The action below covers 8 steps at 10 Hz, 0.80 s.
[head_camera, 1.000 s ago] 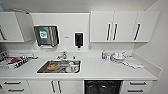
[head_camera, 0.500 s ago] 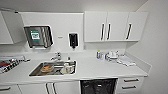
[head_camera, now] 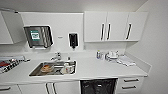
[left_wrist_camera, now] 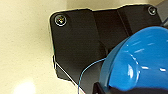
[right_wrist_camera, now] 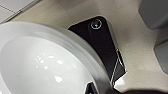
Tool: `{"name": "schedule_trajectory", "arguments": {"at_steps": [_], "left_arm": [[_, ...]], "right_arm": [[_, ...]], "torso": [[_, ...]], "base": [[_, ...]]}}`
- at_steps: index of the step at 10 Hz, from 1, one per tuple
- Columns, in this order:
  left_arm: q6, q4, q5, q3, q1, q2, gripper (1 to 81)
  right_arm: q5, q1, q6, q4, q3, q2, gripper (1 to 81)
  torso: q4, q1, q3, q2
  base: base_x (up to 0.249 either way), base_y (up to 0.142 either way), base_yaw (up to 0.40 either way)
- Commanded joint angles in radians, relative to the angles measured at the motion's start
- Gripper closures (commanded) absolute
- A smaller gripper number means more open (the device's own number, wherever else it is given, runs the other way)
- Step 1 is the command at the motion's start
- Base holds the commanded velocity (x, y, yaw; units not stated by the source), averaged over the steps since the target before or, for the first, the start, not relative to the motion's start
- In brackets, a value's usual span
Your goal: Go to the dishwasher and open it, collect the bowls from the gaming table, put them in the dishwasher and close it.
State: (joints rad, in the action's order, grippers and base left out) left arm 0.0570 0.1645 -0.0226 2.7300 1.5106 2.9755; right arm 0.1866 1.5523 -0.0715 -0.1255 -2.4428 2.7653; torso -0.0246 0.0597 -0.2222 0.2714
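Head view puts the open dishwasher (head_camera: pixel 98 86) under the counter (head_camera: pixel 105 71). A blue bowl (left_wrist_camera: pixel 140 62) rides by the left wrist, a white bowl (right_wrist_camera: pixel 42 62) by the right; whether either gripper grips firmly, I cannot tell, so jolts could drop them.

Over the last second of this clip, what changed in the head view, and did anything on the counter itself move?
Only the camera moved. The whole kitchen slid across the picture: the sink went left, then stayed put, and the open dark dishwasher bay came to sit right of centre at the bottom edge. Relative to one another, the sink, the wall cupboards and the items on the counter stayed as they were.
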Motion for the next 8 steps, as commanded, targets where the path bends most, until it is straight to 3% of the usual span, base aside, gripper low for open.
{"name": "schedule_trajectory", "arguments": {"at_steps": [1,4,8], "left_arm": [[0.001,-0.002,0.050,-0.009,-0.051,-0.009,81.1],[0.009,-0.005,0.023,-0.114,-0.049,-0.067,81.1],[0.009,0.003,0.021,-0.406,-0.057,-0.251,81.1]], "right_arm": [[-0.039,-0.047,0.001,0.012,0.009,-0.024,81.1],[-0.033,-0.047,0.001,0.014,0.119,-0.083,81.1],[-0.033,-0.053,0.001,0.010,0.153,-0.105,81.1]], "torso": [[0.000,0.000,0.000,0.000],[0.000,0.000,0.000,0.000],[0.000,0.000,0.000,0.000]], "base": [[0.000,0.000,0.000],[0.000,0.000,0.000],[0.000,0.000,0.000]]}}
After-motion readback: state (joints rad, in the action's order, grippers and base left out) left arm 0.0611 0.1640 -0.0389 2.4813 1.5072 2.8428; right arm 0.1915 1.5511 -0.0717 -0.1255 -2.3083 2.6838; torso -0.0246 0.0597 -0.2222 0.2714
